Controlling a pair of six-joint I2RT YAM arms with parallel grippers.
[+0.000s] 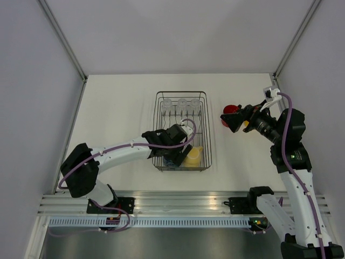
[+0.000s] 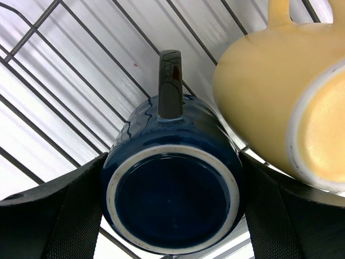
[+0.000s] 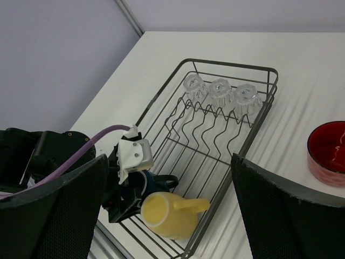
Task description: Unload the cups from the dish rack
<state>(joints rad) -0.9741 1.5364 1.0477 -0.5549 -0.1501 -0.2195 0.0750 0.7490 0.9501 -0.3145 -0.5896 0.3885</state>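
The dark grey wire dish rack (image 1: pixel 180 92) stands mid-table. In its near end the dark blue mug (image 2: pixel 172 183) lies with its base toward my left wrist camera and its handle pointing away. My left gripper (image 1: pixel 172 152) is down in the rack, one finger pressed on each side of this mug. A pale yellow mug (image 1: pixel 193 157) lies on its side right beside it. Three clear tumblers (image 1: pixel 182 103) stand upside down at the rack's far end. The red mug (image 1: pixel 230 110) stands on the table right of the rack. My right gripper (image 1: pixel 236 122) hovers there, open and empty.
The rack's zigzag plate tines (image 3: pixel 205 127) run along its middle. A small yellow patch (image 1: pixel 246 126) shows under the right wrist; I cannot tell what it is. Grey walls enclose the table on the left, back and right.
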